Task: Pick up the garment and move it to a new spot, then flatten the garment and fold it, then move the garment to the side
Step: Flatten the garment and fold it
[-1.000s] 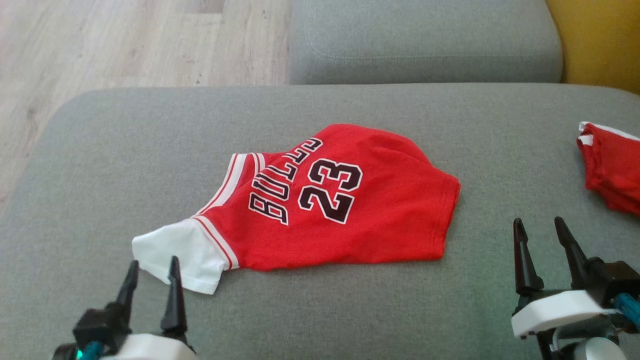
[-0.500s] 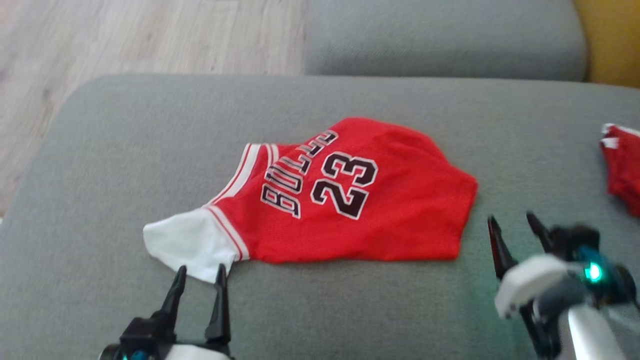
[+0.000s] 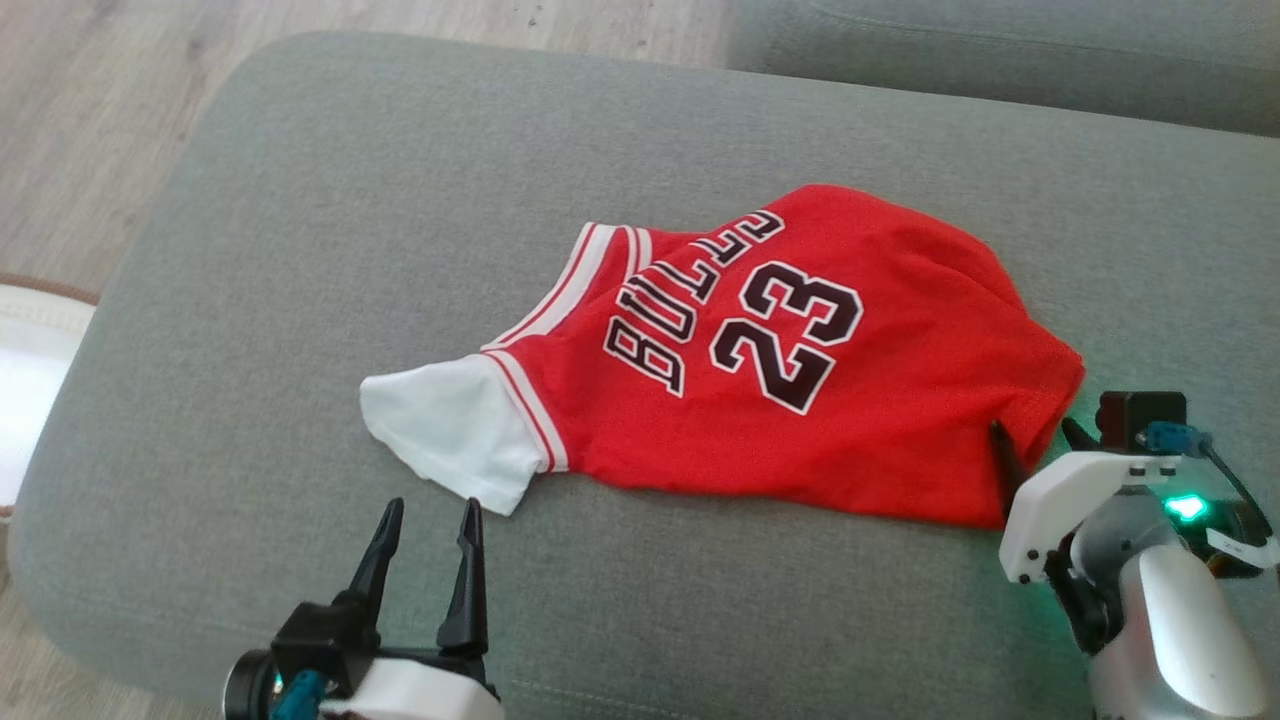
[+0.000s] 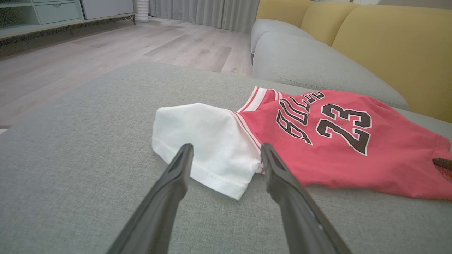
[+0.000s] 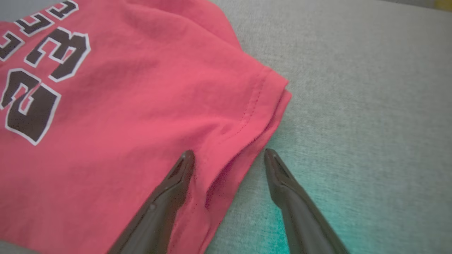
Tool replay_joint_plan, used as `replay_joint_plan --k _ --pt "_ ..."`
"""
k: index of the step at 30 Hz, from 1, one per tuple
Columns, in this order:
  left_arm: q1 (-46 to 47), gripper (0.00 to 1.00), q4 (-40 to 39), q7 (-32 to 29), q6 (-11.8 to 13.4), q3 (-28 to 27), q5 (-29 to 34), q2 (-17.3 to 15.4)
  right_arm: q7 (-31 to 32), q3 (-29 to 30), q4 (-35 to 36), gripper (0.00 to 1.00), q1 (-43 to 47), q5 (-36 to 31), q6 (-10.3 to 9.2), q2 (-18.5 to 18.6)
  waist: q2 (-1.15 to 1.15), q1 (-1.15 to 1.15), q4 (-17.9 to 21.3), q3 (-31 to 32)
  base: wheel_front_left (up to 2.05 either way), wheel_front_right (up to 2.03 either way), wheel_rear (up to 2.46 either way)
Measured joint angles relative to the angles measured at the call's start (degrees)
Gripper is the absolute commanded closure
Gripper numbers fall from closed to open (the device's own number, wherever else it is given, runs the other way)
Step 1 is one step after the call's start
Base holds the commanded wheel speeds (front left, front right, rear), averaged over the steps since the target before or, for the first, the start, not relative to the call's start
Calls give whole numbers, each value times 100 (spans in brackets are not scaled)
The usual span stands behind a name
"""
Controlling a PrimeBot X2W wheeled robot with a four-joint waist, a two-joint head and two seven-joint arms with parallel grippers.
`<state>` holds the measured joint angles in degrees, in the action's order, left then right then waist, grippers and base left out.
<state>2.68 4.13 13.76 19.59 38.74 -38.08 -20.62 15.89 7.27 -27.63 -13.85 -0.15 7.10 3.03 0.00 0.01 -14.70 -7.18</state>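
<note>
The garment (image 3: 800,400) is a red jersey printed with "BULLS 23" and a white sleeve (image 3: 445,430), lying folded over on a grey cushion (image 3: 300,250). My left gripper (image 3: 428,510) stands open just short of the white sleeve (image 4: 208,141), its fingers (image 4: 176,176) framing the sleeve's hem. My right gripper (image 3: 1030,435) is open at the jersey's right hem corner (image 5: 254,106). In the right wrist view one finger (image 5: 180,173) lies over the red cloth and the other (image 5: 279,173) over the bare cushion.
Wooden floor (image 3: 80,120) runs along the cushion's left edge, with a pale rug edge (image 3: 30,330) there. A second grey cushion (image 3: 1000,50) lies behind, and yellow backrests (image 4: 388,46) beyond it. Bare grey fabric (image 5: 370,106) lies right of the jersey.
The camera has turned, shifting the whole picture right. My right gripper has moved in to the jersey's right hem corner, and my left gripper has come closer to the white sleeve.
</note>
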Motion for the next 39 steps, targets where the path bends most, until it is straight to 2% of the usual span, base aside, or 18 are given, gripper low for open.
replay_joint_plan --k 4,5,6,7,8,9,10,15,22,30,36,39 --pt "75 0 60 1 -2 -1 40 30 51 74 -336 0 -132 107 0 0 0 -1 -86 -18 0 0 0" --pt "74 0 74 1 -3 -1 40 35 49 78 -401 18 -166 148 0 0 0 -1 -93 -12 0 0 0" --pt "74 0 82 1 -18 0 40 38 34 69 -464 44 -210 194 0 0 0 -1 -97 -7 0 0 0" --pt "74 0 87 1 -27 -1 41 40 9 68 -505 62 -247 258 0 0 0 -1 -95 -4 0 0 0" --pt "73 0 98 1 -43 -1 40 41 -59 40 -549 62 -279 324 0 0 0 -1 -87 1 0 0 0" --pt "73 0 103 1 -44 -1 40 41 -145 7 -586 86 -308 370 0 -1 0 -1 -76 8 0 0 0" --pt "73 0 107 1 -45 -2 40 41 -245 -64 -599 100 -320 403 0 -1 0 -1 -62 18 0 0 0" --pt "52 0 130 2 -45 -1 40 36 -873 -556 -254 100 -289 494 0 -9 0 -1 75 157 0 0 0" --pt "6 0 124 -1 -35 5 40 13 -1062 -1104 1212 100 536 511 0 -18 0 -2 320 432 0 0 0" --pt "-212 0 53 -9 58 2 35 -74 -565 -1597 3164 100 1699 715 0 -31 0 -2 563 711 0 0 0" --pt "-211 0 -68 -15 65 2 35 -78 -201 -1577 4307 100 1798 350 0 -37 0 -2 593 722 0 0 0" --pt "-211 0 -73 -15 65 2 35 -77 8 -1570 4631 100 1786 304 0 -37 0 -2 552 666 0 0 0"
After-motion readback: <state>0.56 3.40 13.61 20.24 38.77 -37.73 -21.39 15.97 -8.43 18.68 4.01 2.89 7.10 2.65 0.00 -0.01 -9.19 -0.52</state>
